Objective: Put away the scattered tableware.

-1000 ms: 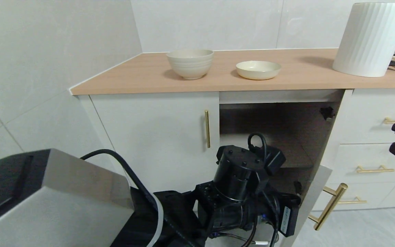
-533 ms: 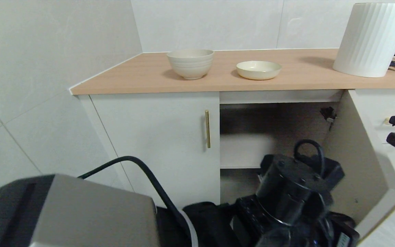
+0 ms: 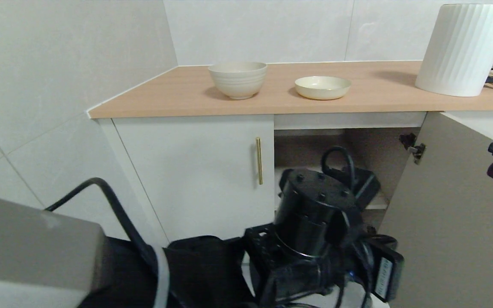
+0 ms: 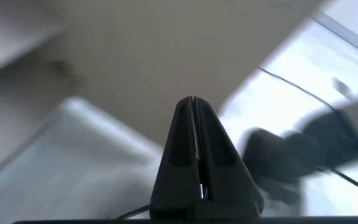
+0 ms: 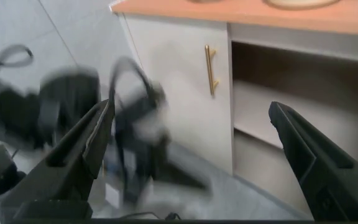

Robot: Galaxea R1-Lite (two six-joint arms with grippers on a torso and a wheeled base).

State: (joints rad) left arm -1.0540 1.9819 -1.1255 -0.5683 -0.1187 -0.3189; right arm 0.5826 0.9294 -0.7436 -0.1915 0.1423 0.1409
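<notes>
Cream bowl (image 3: 237, 79) stands on the wooden worktop (image 3: 165, 96) towards its left end. A shallow cream dish (image 3: 322, 87) sits near it on the right, the two apart. Below them the cupboard's right door (image 3: 452, 214) is swung open, showing a shelf (image 5: 278, 109). The left gripper (image 4: 192, 149) is low before that opening, fingers pressed together on nothing. The right gripper (image 5: 190, 111) is by the door, spread wide and touching nothing. A ribbed white container (image 3: 464, 49) stands far right.
</notes>
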